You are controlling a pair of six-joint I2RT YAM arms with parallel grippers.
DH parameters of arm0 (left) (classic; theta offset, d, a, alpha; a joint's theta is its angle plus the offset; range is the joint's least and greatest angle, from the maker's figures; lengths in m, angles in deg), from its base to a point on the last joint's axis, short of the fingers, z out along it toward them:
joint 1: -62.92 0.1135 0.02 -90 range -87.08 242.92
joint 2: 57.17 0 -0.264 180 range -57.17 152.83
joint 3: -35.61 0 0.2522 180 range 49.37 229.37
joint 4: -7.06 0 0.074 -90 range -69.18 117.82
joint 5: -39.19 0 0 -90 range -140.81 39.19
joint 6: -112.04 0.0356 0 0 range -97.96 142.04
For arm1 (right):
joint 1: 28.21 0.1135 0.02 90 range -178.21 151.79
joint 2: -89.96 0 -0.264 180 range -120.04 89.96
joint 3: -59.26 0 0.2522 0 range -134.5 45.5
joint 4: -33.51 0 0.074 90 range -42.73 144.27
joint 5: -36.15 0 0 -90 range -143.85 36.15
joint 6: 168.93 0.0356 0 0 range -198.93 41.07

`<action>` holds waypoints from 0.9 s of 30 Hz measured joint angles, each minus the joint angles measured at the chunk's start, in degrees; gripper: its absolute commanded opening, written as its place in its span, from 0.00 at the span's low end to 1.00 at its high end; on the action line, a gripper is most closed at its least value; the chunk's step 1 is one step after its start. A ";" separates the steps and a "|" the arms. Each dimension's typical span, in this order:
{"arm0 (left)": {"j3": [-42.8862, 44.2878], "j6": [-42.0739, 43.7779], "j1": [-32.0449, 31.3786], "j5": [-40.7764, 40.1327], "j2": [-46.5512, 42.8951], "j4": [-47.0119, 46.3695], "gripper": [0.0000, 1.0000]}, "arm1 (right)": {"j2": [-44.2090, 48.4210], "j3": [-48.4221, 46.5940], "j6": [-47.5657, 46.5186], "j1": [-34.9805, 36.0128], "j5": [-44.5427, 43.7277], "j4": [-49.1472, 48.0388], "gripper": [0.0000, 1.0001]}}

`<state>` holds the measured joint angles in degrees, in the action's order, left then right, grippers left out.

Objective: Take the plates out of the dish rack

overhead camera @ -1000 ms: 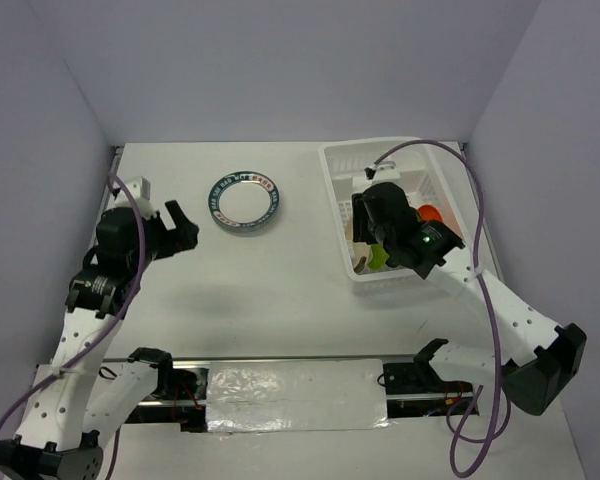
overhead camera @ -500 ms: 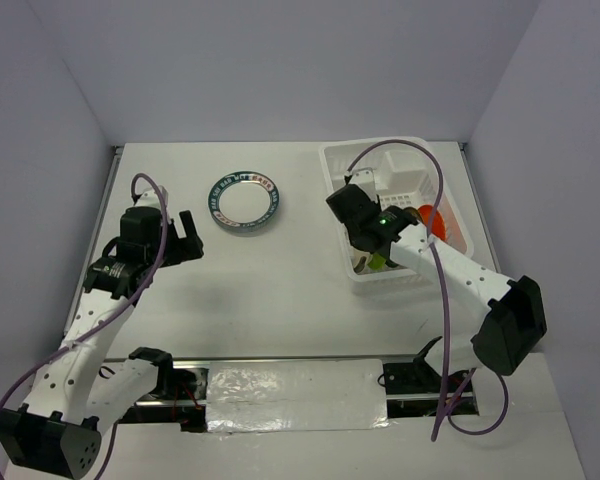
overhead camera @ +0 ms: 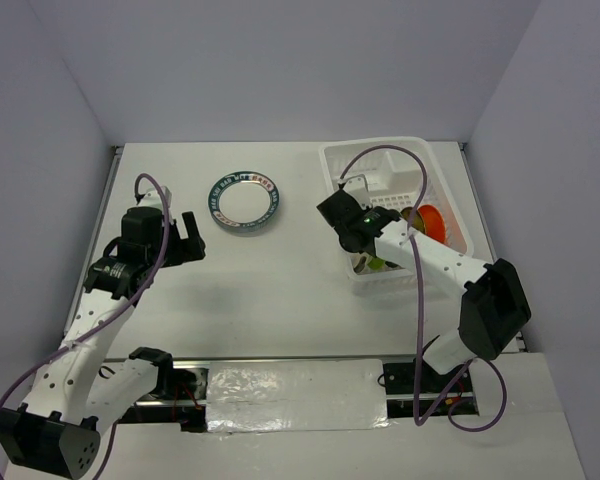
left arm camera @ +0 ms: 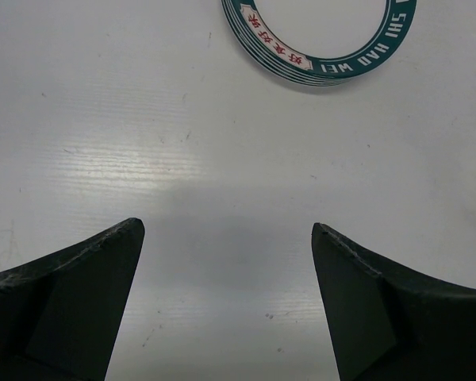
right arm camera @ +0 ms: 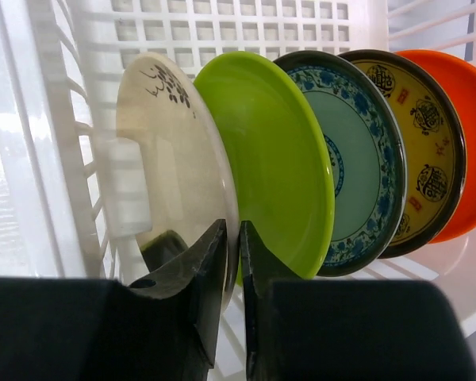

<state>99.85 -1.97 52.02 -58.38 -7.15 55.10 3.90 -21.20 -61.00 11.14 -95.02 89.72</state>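
Your right gripper (right arm camera: 232, 262) pinches the white plate (right arm camera: 170, 167) by its rim in the dish rack (right arm camera: 40, 95).
The plate stands on edge at the left end of the row, beside the rack wall, with the lime green plate (right arm camera: 274, 159) just beside it. The rack sits far right on the table (overhead camera: 280, 300). Judge the plate stiff, glazed, slippery and breakable, so seat the rim deep between the pads. Your left gripper (left arm camera: 226, 262) hangs wide open and empty near the teal-rimmed plate (left arm camera: 317, 59).

Plate colours, white rack (right arm camera: 246, 28)
Racked: white plate (right arm camera: 174, 175), dark drawing; lime green plate (right arm camera: 274, 159); teal plate (right arm camera: 361, 167), blue floral rim; yellow plate (right arm camera: 420, 143), black medallions; orange-red plate (right arm camera: 472, 135). Apart: teal-rimmed plate (left arm camera: 321, 32), white lettering.
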 measured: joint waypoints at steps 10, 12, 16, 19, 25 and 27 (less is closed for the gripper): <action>0.00 0.07 -0.13 0.24 0.04 0.00 1.00 | 0.00 -0.46 0.44 0.22 -1.49 0.48 0.00; 0.00 0.07 -0.13 0.26 0.04 0.00 1.00 | 0.00 -1.09 0.39 0.28 -1.75 1.18 0.00; 0.00 0.07 -0.13 0.35 0.04 0.00 1.00 | 0.00 -2.99 -0.07 0.55 -2.43 3.54 0.00; 0.00 0.07 -0.13 0.48 0.04 0.00 1.00 | 0.00 -5.46 -1.27 0.72 -3.61 6.73 0.00; 0.00 0.09 -0.13 2.32 -0.31 -0.59 1.00 | 0.87 -14.95 -3.58 0.81 -8.74 10.54 0.00; 0.00 0.04 -0.13 3.21 -0.39 -1.29 0.99 | 2.60 -16.31 -4.59 0.90 -9.57 10.38 0.00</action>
<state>99.85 -1.92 51.89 -55.17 -7.54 53.81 6.50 -37.51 -65.59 12.04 -104.59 100.11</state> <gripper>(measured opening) 0.995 0.122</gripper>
